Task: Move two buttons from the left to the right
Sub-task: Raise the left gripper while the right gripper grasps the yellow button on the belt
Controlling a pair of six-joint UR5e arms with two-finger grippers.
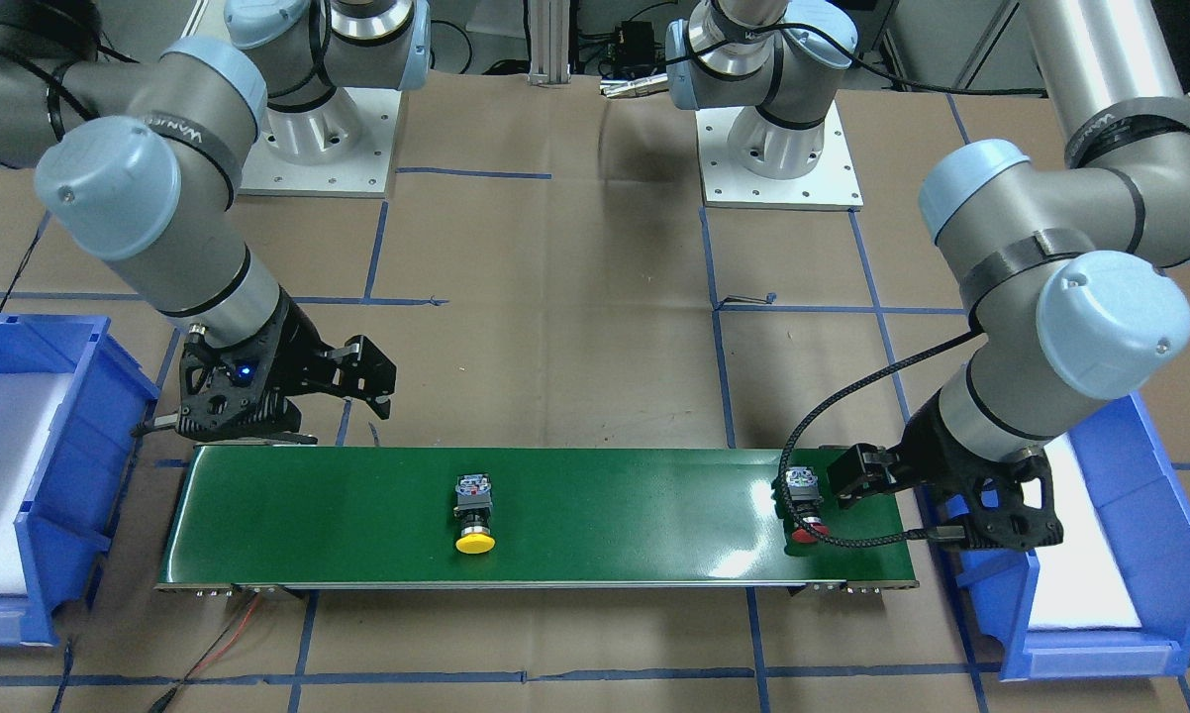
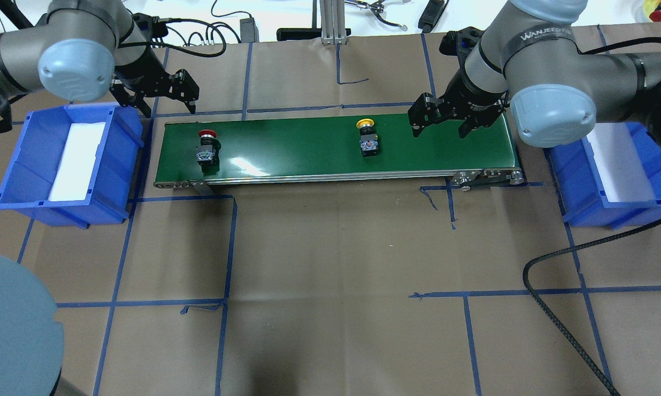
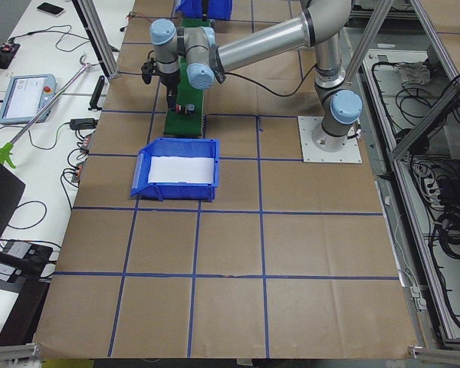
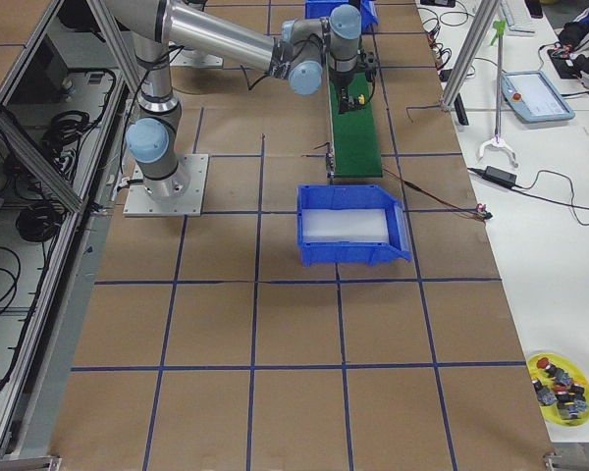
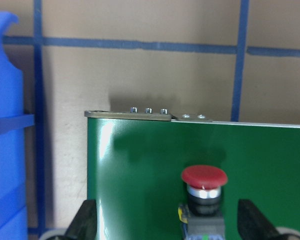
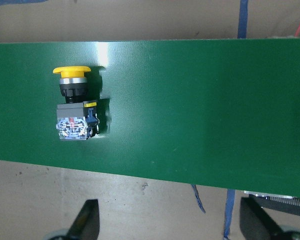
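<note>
Both buttons lie on their sides on a green conveyor belt. The red-capped button is at the belt's left end. My left gripper hovers open just behind it. In the left wrist view the red button sits between the open fingers, untouched. The yellow-capped button lies right of the belt's middle. My right gripper hangs open over the belt to the right of it. The right wrist view shows the yellow button off to the left, away from the fingers.
A blue bin with a white liner stands off the belt's left end, and another blue bin off its right end. A black braided cable loops over the table at the right. Brown paper with blue tape lines covers the table.
</note>
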